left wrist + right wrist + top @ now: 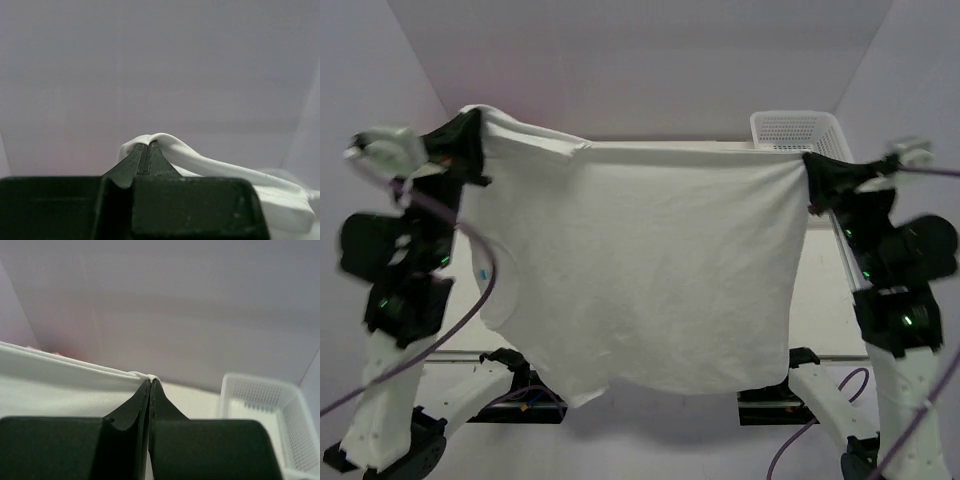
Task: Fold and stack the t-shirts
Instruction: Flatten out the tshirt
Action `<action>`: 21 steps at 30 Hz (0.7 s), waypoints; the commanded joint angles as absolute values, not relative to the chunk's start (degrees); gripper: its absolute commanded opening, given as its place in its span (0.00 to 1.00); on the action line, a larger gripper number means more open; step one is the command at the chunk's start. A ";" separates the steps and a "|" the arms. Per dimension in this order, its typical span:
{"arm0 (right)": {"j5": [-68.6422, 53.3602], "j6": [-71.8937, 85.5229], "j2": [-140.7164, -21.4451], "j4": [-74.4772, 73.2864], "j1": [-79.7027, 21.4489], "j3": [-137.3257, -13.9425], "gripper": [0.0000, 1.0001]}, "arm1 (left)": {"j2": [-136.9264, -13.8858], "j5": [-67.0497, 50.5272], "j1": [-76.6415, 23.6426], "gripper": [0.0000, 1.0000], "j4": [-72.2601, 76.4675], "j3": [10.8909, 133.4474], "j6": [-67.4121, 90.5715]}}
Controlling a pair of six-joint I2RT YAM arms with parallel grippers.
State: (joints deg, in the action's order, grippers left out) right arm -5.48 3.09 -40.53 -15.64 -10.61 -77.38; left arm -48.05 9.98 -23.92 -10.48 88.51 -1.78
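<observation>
A plain white short-sleeved t-shirt (pixel 640 280) hangs spread out in the air between both arms, above the table. My left gripper (pixel 468 135) is shut on its upper left corner by a sleeve; in the left wrist view the cloth (pixel 200 160) drapes over the closed fingertips (pixel 146 146). My right gripper (pixel 812 165) is shut on the upper right corner; in the right wrist view the taut edge (pixel 65 362) runs left from the closed tips (pixel 150 381). The pink and darker folded shirts are mostly hidden from view.
A white plastic mesh basket (pixel 800 130) stands at the back right of the table, also in the right wrist view (pixel 265 405). The table surface (pixel 825 290) shows to the right of the hanging shirt. White walls enclose the space.
</observation>
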 commanded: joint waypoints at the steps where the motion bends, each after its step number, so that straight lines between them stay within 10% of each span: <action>1: -0.62 7.11 -47.45 -7.48 -10.20 -69.53 0.00 | -57.64 20.73 -22.94 0.00 -4.50 80.26 -3.34; 10: -8.00 9.94 -79.11 11.49 -10.20 -55.54 0.01 | -83.73 28.73 -20.14 0.02 5.80 67.06 2.02; 11: -8.00 9.50 -82.06 11.95 -10.28 -57.98 0.05 | -91.59 29.61 -18.82 0.13 5.80 68.45 3.67; 12: -8.00 9.41 -84.79 10.73 -10.20 -59.66 0.21 | -95.93 29.62 -17.94 0.52 0.93 73.86 4.74; 14: -8.35 8.00 -95.42 4.36 -10.28 -68.77 0.48 | -103.93 29.62 -15.92 0.70 -6.03 81.08 9.11; 15: -9.13 7.65 -97.36 2.83 -10.28 -73.17 0.85 | -110.24 28.57 -15.30 0.93 -13.46 88.61 10.53; 21: -12.74 7.90 -102.57 1.76 -10.46 -76.47 0.90 | -111.89 20.42 -14.06 1.00 -10.29 91.14 9.68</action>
